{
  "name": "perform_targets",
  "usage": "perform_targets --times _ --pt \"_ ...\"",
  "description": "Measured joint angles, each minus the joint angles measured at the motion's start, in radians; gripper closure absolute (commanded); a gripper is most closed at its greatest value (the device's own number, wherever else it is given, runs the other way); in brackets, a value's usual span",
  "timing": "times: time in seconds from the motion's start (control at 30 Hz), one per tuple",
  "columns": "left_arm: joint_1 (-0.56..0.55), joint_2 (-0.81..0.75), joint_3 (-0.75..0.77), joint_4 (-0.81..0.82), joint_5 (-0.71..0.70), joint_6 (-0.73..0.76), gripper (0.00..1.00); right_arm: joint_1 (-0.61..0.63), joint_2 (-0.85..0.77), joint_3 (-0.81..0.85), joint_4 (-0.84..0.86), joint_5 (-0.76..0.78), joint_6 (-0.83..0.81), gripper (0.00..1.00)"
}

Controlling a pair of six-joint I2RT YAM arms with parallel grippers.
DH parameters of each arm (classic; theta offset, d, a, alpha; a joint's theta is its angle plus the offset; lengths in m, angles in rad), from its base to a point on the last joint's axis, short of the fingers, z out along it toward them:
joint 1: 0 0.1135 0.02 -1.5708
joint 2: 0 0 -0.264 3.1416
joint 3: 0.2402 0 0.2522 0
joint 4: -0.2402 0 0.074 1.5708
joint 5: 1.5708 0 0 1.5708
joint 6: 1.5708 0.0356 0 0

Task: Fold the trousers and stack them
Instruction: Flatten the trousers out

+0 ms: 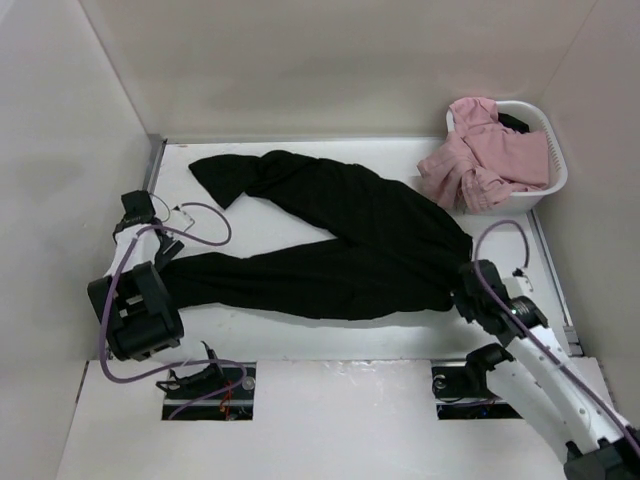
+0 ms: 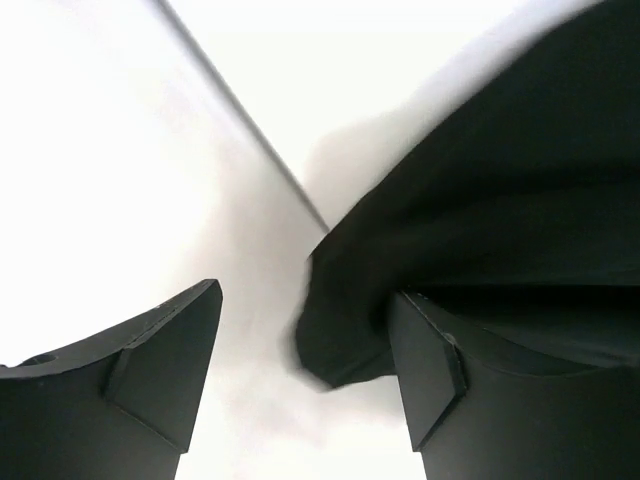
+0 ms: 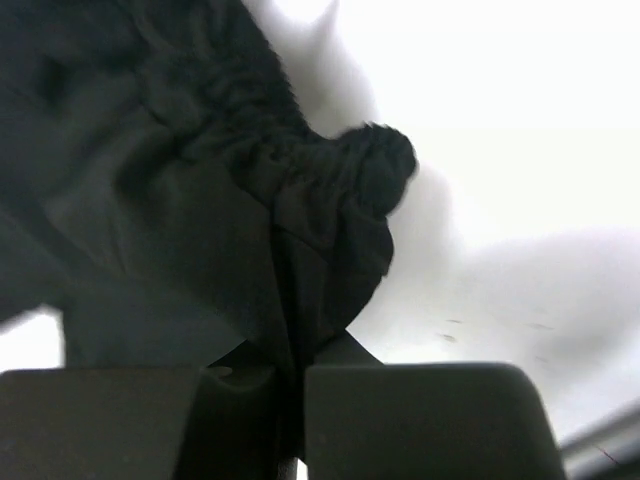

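The black trousers point(image 1: 340, 235) lie spread on the white table, waist at the right, one leg reaching to the far left, the other to the near left. My left gripper point(image 1: 168, 258) is open at the cuff of the near leg; in the left wrist view the cuff point(image 2: 345, 335) lies between my fingers point(image 2: 165, 360), against the right one. My right gripper point(image 1: 466, 283) is shut on the gathered waistband point(image 3: 340, 190) at the trousers' right end, with fabric pinched between the jaws.
A white basket point(image 1: 548, 185) with pink clothes point(image 1: 485, 160) stands at the far right corner. White walls enclose the table on the left, back and right. A metal rail point(image 2: 250, 120) runs along the left wall. Purple cables loop by both arms.
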Motion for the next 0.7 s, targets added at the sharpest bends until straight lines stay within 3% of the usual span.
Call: perform_targets --times 0.1,0.13,0.17,0.4,0.57,0.7 --pt "-0.004 -0.034 0.002 0.002 0.006 -0.003 0.35 -0.034 -0.066 0.021 -0.106 0.042 0.013 0.45" --pt "-0.012 -0.034 0.003 0.003 0.005 -0.003 0.35 -0.038 -0.051 0.026 -0.132 0.055 0.013 0.18" --pt "-0.018 -0.031 0.004 0.002 0.005 -0.004 0.35 -0.039 -0.026 0.03 -0.153 0.063 0.01 0.0" --pt "-0.04 0.042 0.085 -0.031 0.01 -0.015 0.35 -0.001 0.041 0.1 -0.247 0.141 -0.021 0.0" --pt "-0.008 0.145 0.223 -0.121 0.029 -0.045 0.45 0.18 0.093 0.212 -0.301 0.229 -0.048 0.0" --pt "0.008 0.267 0.249 -0.289 0.072 -0.073 0.44 0.33 0.216 0.307 -0.311 0.285 -0.07 0.0"
